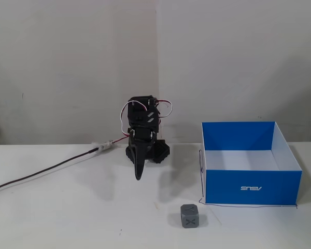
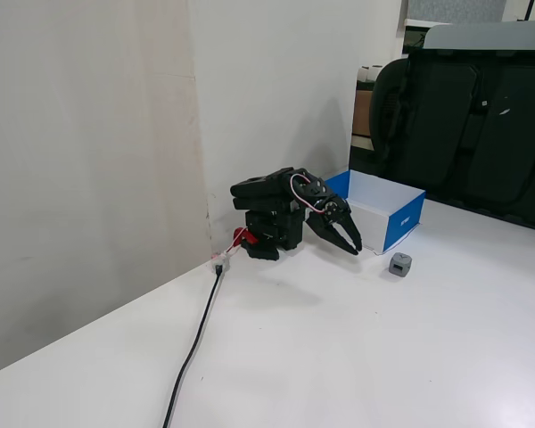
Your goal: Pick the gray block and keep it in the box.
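**Gray block on the counter, outside the box, arm folded by the wall**

While the arm [image 1: 143, 136] sits folded low at the back edge of the counter [image 1: 67, 212], against the wall, its gripper [image 1: 138, 175] hangs nose-down just above the surface, holding nothing. Seen from the side in a fixed view, the fingers [image 2: 347, 234] look drawn together at their tips, or very nearly so [image 2: 355, 249]; the head-on fixed view shows them as one dark wedge, so a thin gap cannot be ruled out.

The gray block [image 1: 189, 216] rests on the counter toward the front edge of that head-on view, with an X mark on its near face. It lies outside the box [image 1: 251, 187], just in front of the box's blue front wall and near its left corner, not touching it. In another fixed view the block [image 2: 400, 264] likewise sits on open counter beside the box [image 2: 401, 223], apart from the fingers.

The box stands upright toward the right side of the counter, open top up, white inside, a small white logo on the blue front wall. Nothing can be seen inside it.

A black cable [image 1: 46, 171] runs from the arm's base across the counter to the left edge; in another fixed view it [image 2: 193, 346] trails toward the near edge.
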Robot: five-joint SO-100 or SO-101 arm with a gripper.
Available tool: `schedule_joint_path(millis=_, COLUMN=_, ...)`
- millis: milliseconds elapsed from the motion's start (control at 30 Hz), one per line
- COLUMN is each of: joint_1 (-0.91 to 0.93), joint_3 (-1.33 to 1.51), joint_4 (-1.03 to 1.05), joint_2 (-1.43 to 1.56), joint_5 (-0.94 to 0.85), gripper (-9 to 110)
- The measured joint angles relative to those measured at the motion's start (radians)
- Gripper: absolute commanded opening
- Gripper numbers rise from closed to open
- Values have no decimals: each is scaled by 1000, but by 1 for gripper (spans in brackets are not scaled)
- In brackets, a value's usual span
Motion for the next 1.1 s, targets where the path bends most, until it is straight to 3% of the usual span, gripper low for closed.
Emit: schedule_joint_path(millis=1100, joint_1=18, joint_3=0, joint_4=-14, joint_2=0, joint_5=0, gripper=0)
